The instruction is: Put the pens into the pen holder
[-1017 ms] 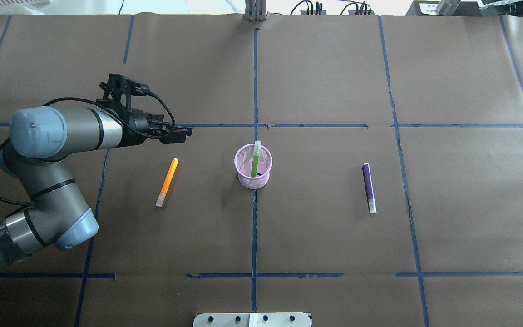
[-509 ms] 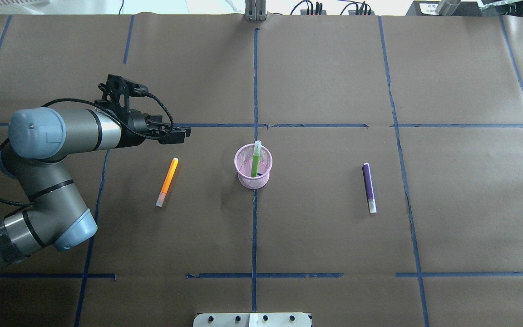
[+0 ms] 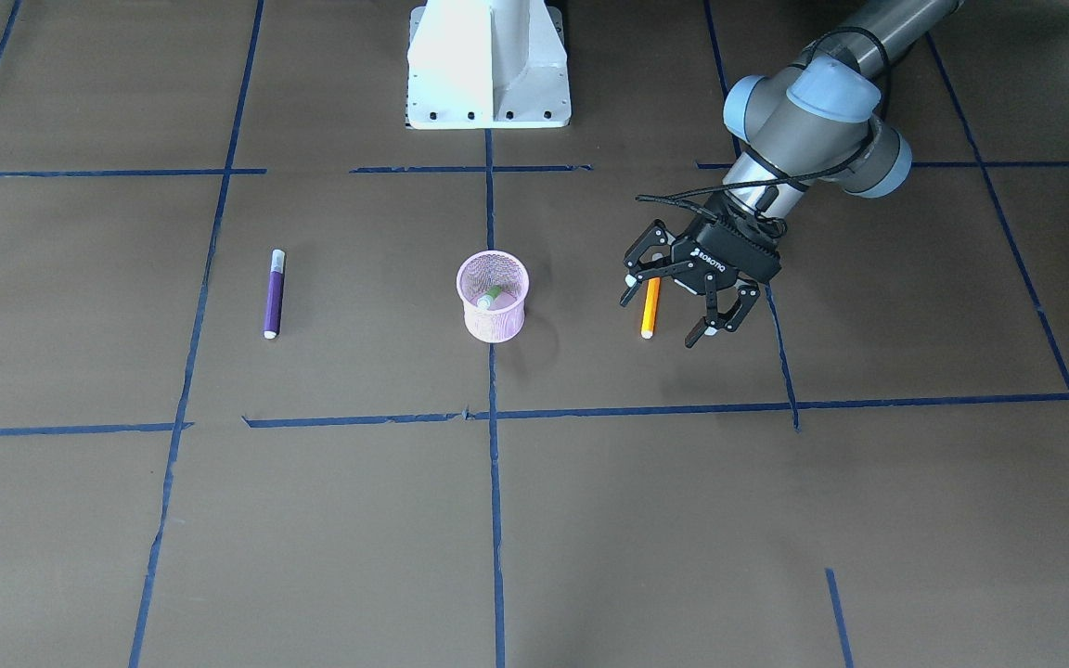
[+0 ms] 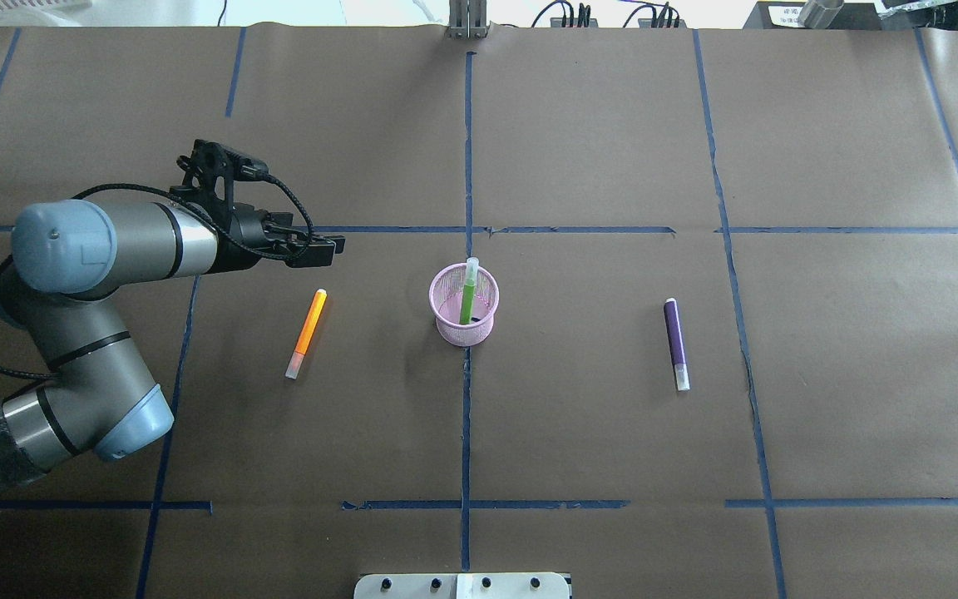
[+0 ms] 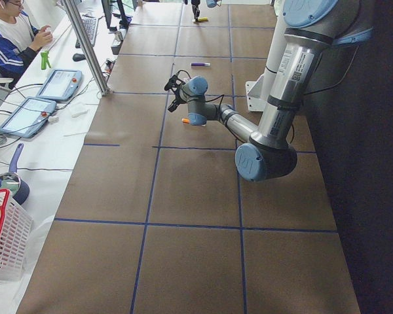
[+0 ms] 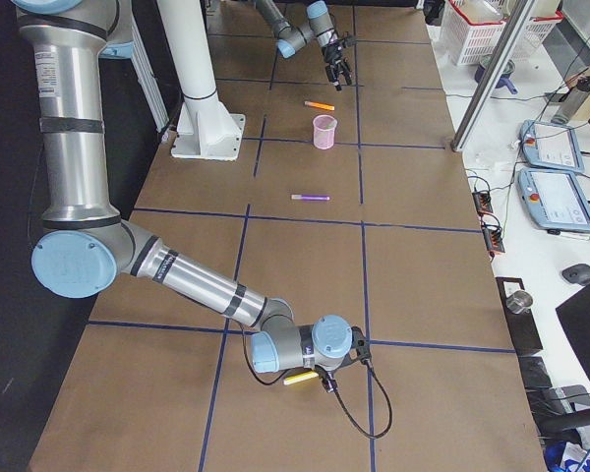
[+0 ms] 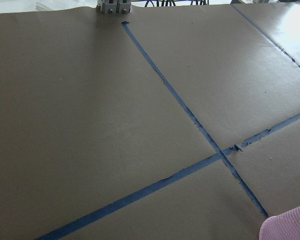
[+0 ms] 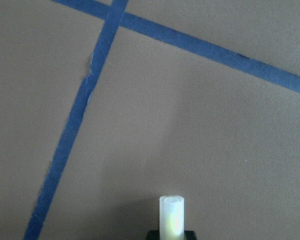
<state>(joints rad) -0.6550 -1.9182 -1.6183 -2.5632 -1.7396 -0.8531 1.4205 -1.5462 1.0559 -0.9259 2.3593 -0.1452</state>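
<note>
The pink mesh pen holder (image 4: pixel 446 329) (image 3: pixel 494 323) stands mid-table with a green pen (image 4: pixel 467 296) upright in it. An orange pen (image 4: pixel 308 331) (image 3: pixel 650 314) lies flat to its left, a purple pen (image 4: pixel 676 341) (image 3: pixel 273 295) to its right. My left gripper (image 4: pixel 331 246) (image 3: pixel 669 317) hovers open and empty just beyond the orange pen's far end. In the right wrist view a pale pen cap (image 8: pixel 171 217) sticks out from black fingertips; the exterior right view shows my right gripper (image 6: pixel 322 370) low over the table, closing on a yellow pen (image 6: pixel 298 378).
Blue tape lines divide the brown paper cover. The white robot base (image 3: pixel 488 65) stands at the table's near edge, and a metal bracket (image 4: pixel 467 25) at the far edge. A person (image 5: pixel 13 39), tablets and a white basket (image 5: pixel 3 242) are beside the table.
My left gripper has stayed almost in place, still open. The pens and the holder have not moved.
</note>
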